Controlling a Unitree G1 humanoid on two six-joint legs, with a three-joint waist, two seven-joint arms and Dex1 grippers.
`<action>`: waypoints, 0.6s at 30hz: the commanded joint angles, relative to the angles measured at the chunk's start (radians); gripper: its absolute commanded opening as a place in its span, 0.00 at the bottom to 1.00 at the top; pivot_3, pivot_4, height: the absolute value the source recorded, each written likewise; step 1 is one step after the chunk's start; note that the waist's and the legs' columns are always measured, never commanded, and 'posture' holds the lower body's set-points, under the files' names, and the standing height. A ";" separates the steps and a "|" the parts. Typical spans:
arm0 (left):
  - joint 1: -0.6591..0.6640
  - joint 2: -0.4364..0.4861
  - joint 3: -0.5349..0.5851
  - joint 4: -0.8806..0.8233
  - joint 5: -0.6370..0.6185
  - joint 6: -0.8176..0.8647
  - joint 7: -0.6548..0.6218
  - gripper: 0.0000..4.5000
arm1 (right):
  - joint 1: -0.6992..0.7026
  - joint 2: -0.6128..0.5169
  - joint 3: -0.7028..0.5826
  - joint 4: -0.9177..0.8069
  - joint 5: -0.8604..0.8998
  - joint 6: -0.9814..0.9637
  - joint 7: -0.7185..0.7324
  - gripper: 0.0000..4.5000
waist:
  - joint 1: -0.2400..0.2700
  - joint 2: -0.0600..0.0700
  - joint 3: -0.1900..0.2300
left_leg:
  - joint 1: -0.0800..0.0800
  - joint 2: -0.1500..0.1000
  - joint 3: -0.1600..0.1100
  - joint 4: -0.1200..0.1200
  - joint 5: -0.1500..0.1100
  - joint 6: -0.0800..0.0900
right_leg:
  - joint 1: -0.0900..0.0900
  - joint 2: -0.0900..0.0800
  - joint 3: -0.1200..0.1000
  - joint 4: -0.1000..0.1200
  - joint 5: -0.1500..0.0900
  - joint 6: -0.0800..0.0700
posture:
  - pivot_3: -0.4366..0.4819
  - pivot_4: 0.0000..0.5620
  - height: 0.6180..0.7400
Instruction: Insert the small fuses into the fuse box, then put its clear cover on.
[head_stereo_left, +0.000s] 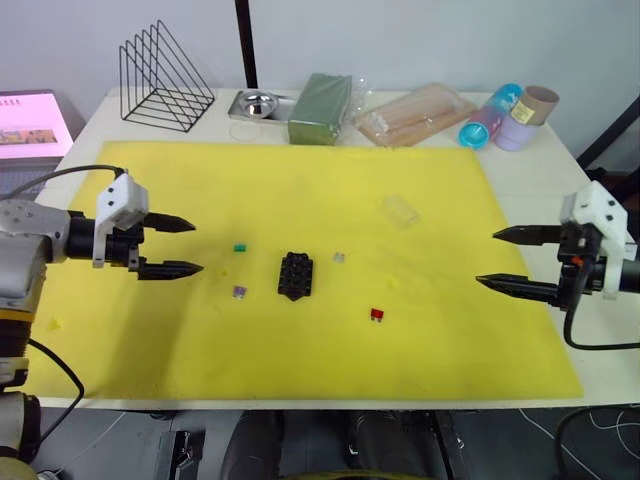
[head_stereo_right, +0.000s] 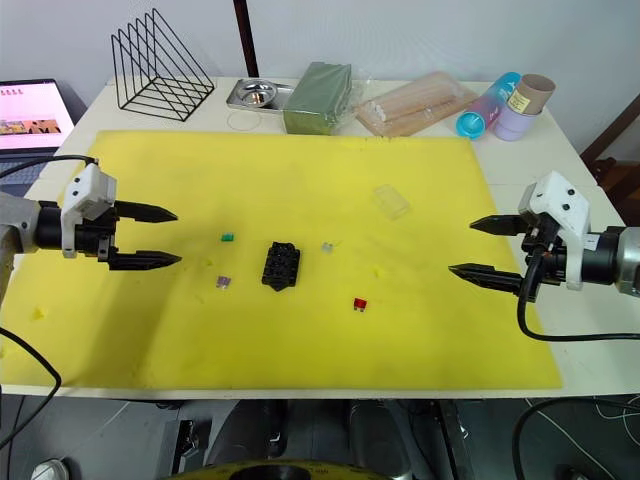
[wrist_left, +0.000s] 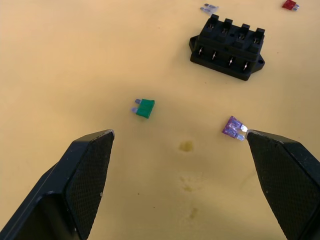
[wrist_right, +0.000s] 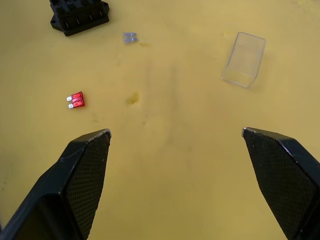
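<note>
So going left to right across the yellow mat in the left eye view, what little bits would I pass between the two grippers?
Left gripper → green fuse and purple fuse, about level → fuse box → pale fuse → red fuse → clear cover → right gripper.

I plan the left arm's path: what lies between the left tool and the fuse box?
In the left eye view, the green fuse and the purple fuse lie on the yellow mat between the open left tool and the fuse box.

No lettering can be read anywhere (the screen (head_stereo_left: 30, 125) shows only blurred lines).
</note>
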 joint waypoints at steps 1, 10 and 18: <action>-0.021 0.015 0.014 -0.003 0.000 -0.008 0.002 1.00 | -0.015 -0.013 -0.029 -0.026 0.016 0.002 -0.008 1.00 | 0.000 0.000 0.000 | 0.000 0.000 0.000 0.000 0.000 0.000 | 0.000 0.000 0.000 0.000 0.000 0.000 | 0.48 0.27 1.00; -0.042 0.016 0.015 -0.009 -0.015 0.033 0.004 1.00 | -0.035 -0.002 0.002 -0.029 0.023 -0.001 -0.024 1.00 | -0.001 0.000 0.000 | 0.000 0.000 0.000 0.000 0.000 0.000 | 0.000 0.000 0.000 0.000 0.000 0.000 | 0.48 0.27 1.00; -0.037 0.028 -0.001 -0.002 0.005 0.041 -0.001 1.00 | -0.024 0.008 0.002 -0.041 0.039 0.014 -0.034 1.00 | 0.000 0.000 0.000 | 0.000 0.000 0.000 0.000 0.000 0.000 | 0.000 0.000 0.000 0.000 0.000 0.000 | 0.48 0.27 1.00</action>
